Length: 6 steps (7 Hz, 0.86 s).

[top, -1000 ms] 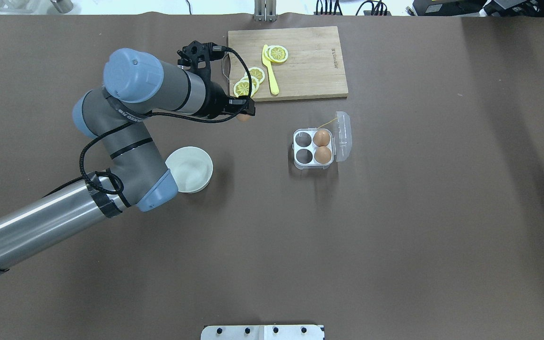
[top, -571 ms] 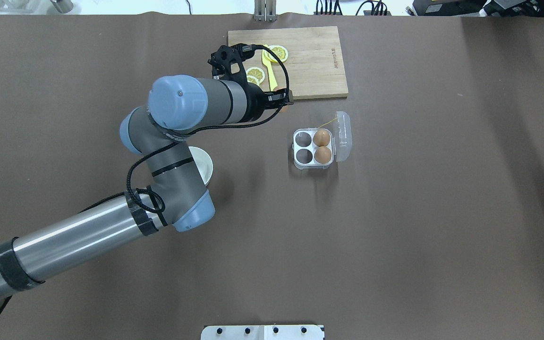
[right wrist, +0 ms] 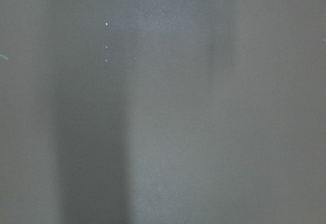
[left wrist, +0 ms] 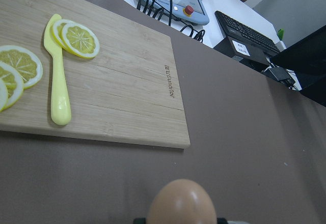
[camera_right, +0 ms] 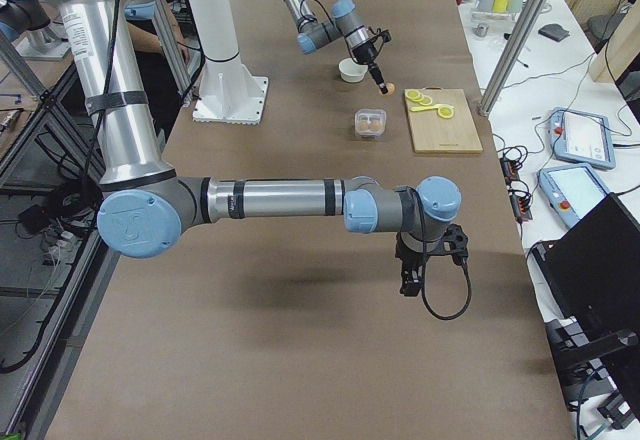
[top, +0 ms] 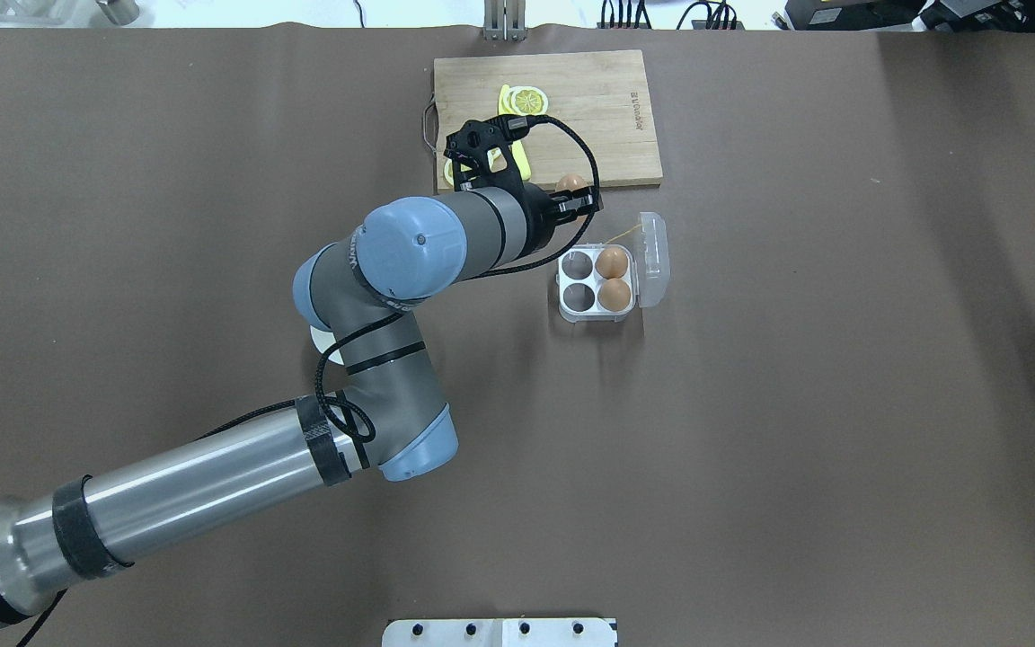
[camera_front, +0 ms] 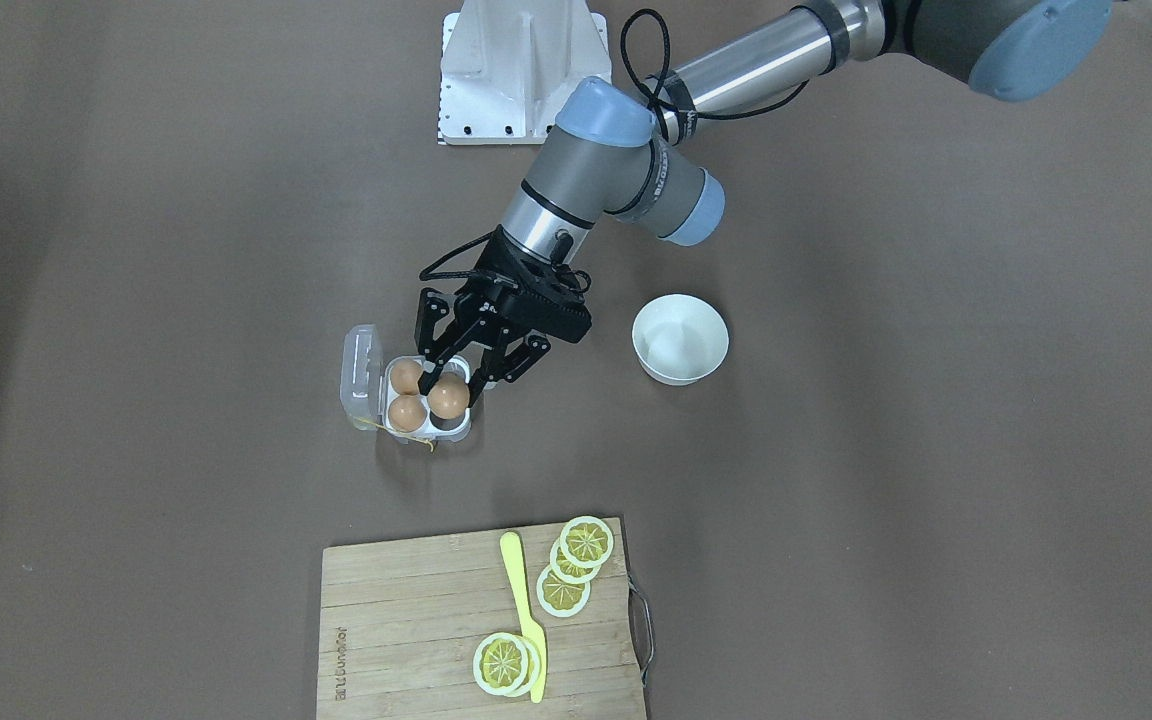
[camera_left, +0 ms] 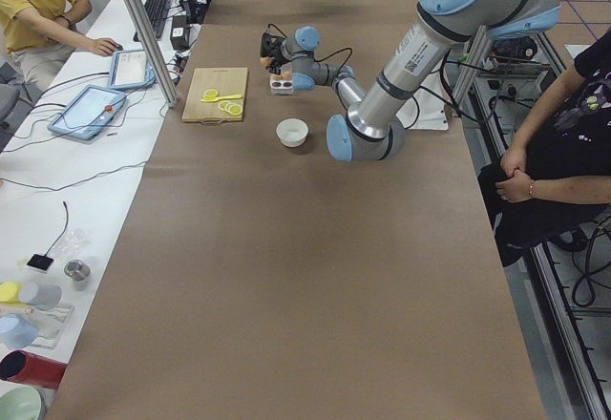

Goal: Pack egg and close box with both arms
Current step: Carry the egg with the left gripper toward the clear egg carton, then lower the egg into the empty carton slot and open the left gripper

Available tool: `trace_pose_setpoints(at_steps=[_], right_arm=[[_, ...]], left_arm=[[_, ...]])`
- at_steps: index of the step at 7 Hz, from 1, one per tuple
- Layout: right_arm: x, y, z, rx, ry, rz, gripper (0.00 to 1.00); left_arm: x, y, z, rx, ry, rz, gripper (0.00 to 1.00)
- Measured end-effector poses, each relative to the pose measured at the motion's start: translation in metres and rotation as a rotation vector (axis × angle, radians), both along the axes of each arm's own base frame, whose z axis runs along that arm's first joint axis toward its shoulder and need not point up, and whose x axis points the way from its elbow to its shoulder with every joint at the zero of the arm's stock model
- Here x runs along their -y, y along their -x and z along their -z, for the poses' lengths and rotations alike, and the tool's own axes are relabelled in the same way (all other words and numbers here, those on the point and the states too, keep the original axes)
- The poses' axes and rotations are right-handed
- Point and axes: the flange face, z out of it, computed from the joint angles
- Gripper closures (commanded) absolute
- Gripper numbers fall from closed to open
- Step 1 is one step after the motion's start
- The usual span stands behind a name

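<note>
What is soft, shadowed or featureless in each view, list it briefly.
Left wrist view: the egg at the bottom edge is close and soft, the cutting board sharp. Right wrist view: only the table, featureless, with dim vertical shadow bands. Overhead view: broad soft shadows darken the table's right side.

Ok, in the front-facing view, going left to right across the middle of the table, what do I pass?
Open transparent lid of the clear plastic egg carton → two orange-brown eggs seated in it → third orange-brown egg in the left claw → round white bowl.
</note>
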Motion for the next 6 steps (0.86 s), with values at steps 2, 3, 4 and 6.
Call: trace_pose_setpoints(at_steps=[2, 3, 4, 6], right_arm=[[0.000, 0.000, 0.000, 0.000, 0.000, 0.000, 0.00], [0.000, 0.000, 0.000, 0.000, 0.000, 0.000, 0.00], [0.000, 0.000, 0.000, 0.000, 0.000, 0.000, 0.00], [-0.001, 0.000, 0.000, 0.000, 0.000, 0.000, 0.00]], left_arm=[[-0.002, -0.011, -0.003, 0.015, 0.004, 0.025, 0.58], [0.000, -0.014, -0.009, 0.027, 0.008, 0.039, 0.58], [0.001, -0.018, -0.013, 0.040, 0.010, 0.058, 0.58], [0.005, -0.020, -0.017, 0.052, 0.011, 0.093, 0.57]])
